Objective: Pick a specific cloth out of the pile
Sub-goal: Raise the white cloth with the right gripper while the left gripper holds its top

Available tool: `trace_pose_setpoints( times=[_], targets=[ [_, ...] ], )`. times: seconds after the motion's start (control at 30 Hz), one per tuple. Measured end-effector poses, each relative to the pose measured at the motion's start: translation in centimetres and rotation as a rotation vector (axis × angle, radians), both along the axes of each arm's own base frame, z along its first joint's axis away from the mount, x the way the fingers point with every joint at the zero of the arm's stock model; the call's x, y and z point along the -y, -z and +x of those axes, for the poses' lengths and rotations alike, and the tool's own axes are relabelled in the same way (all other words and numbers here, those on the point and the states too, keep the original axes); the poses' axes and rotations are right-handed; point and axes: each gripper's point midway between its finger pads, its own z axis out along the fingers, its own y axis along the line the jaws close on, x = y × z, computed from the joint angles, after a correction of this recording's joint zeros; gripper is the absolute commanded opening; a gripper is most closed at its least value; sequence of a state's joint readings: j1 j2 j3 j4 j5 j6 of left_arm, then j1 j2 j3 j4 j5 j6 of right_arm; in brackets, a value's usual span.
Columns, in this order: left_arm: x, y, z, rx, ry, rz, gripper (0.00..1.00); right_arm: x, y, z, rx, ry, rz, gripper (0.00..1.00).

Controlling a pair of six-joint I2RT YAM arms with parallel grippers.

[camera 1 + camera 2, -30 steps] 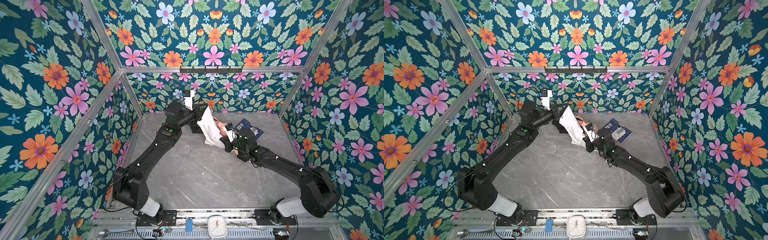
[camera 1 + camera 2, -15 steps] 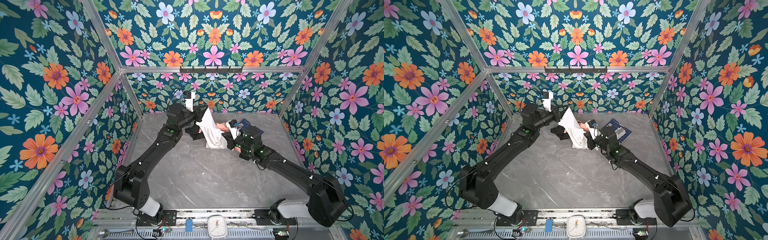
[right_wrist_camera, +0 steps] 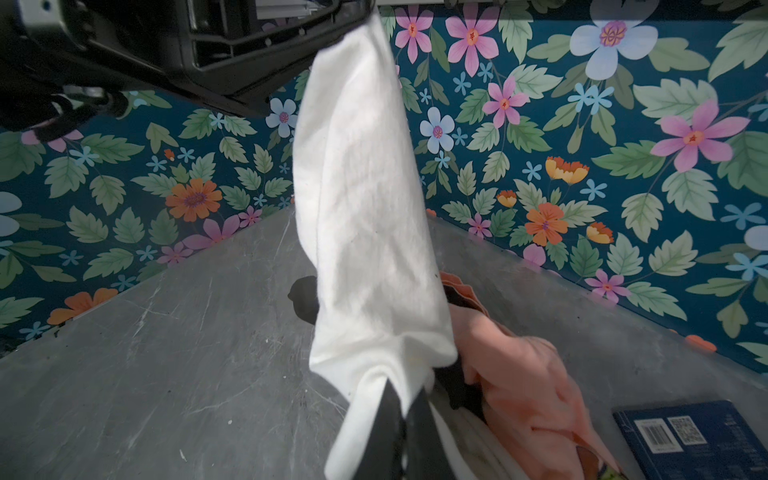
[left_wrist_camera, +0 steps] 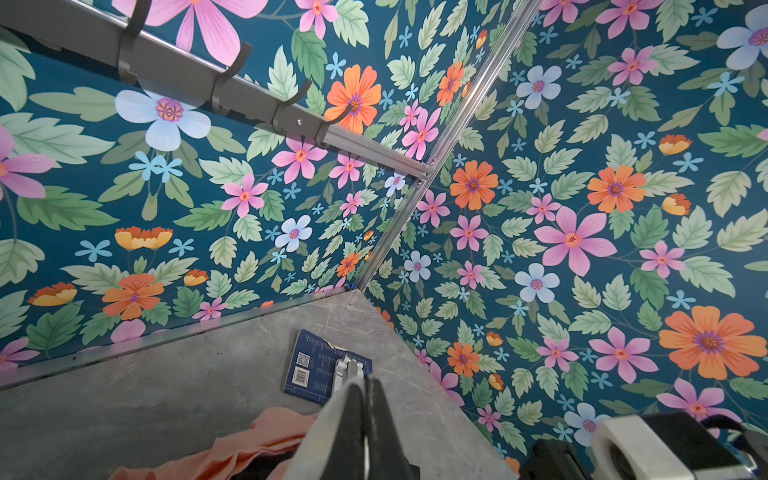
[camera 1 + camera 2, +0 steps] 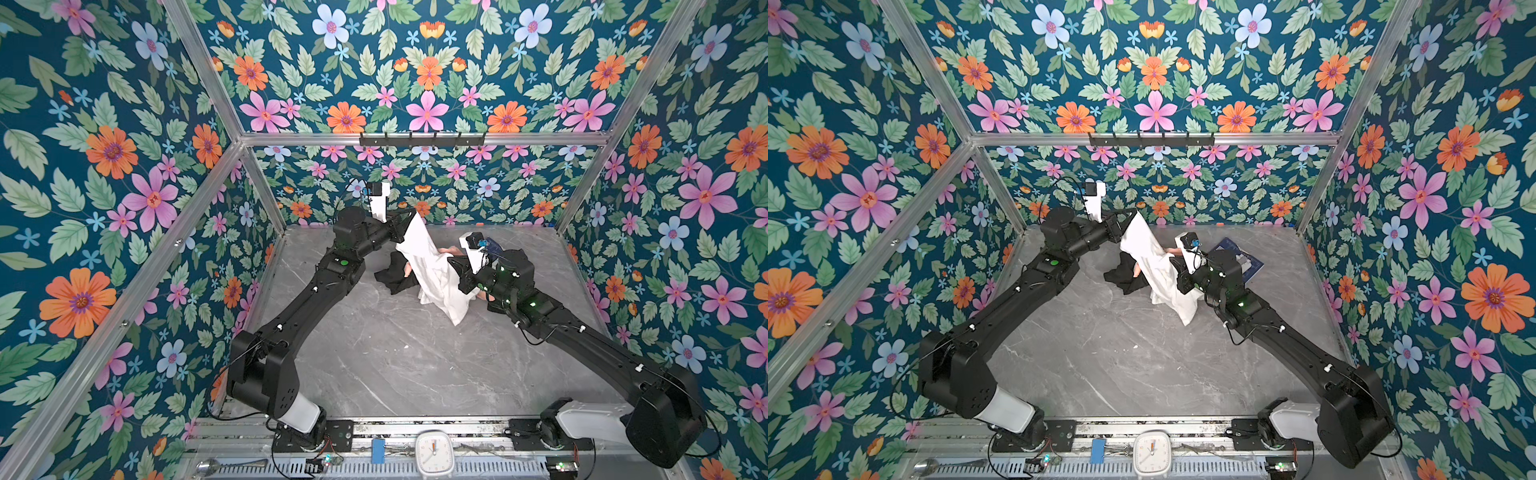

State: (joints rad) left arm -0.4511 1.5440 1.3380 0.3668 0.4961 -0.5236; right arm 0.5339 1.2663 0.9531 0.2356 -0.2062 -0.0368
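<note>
The white cloth hangs stretched between both grippers above the pile. My left gripper is raised near the back wall, shut on the cloth's top end; its jaws are pressed together with white fabric beside them. My right gripper is shut on a fold lower down the cloth. Below lie the pile's black garment and peach shirt, mostly hidden in both top views.
A dark blue card lies flat on the grey table behind the right wrist. A rail of hooks runs along the back wall. Floral walls close in the back and both sides.
The right gripper has risen and shifted back with its fold of cloth. More white cloth now hangs free toward the front. The left gripper has barely moved.
</note>
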Motion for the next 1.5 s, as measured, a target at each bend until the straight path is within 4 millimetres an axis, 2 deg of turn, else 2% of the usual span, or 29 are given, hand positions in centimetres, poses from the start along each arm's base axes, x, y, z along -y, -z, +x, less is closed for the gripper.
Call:
trace_pose_setpoints(
  times=[0.27, 0.4, 0.7, 0.97, 1.07, 1.5],
  targets=[
    [0.0, -0.4, 0.1, 0.012, 0.0, -0.002, 0.01, 0.3, -2.8, -0.3, 0.05, 0.005, 0.028, 0.0],
    [0.1, -0.6, 0.4, 0.025, -0.004, 0.003, 0.02, 0.2, -3.5, -0.2, 0.07, 0.005, 0.02, 0.0],
    [-0.2, -0.5, 3.2, 0.057, -0.036, 0.035, 0.01, -0.2, -2.6, 0.7, 0.05, 0.004, 0.001, 0.0],
    [-1.4, 0.5, 6.3, 0.044, -0.073, 0.043, 0.01, -0.6, -1.7, 1.2, 0.029, 0.004, -0.008, 0.0],
    [-1.8, 0.7, 6.9, 0.04, -0.072, 0.04, 0.01, -0.6, -1.6, 1.3, 0.026, 0.004, -0.008, 0.0],
    [-2.2, -3.2, 7.2, 0.125, -0.076, 0.001, 0.01, -1.0, -4.5, 1.6, 0.06, 0.001, 0.026, 0.0]
  ],
)
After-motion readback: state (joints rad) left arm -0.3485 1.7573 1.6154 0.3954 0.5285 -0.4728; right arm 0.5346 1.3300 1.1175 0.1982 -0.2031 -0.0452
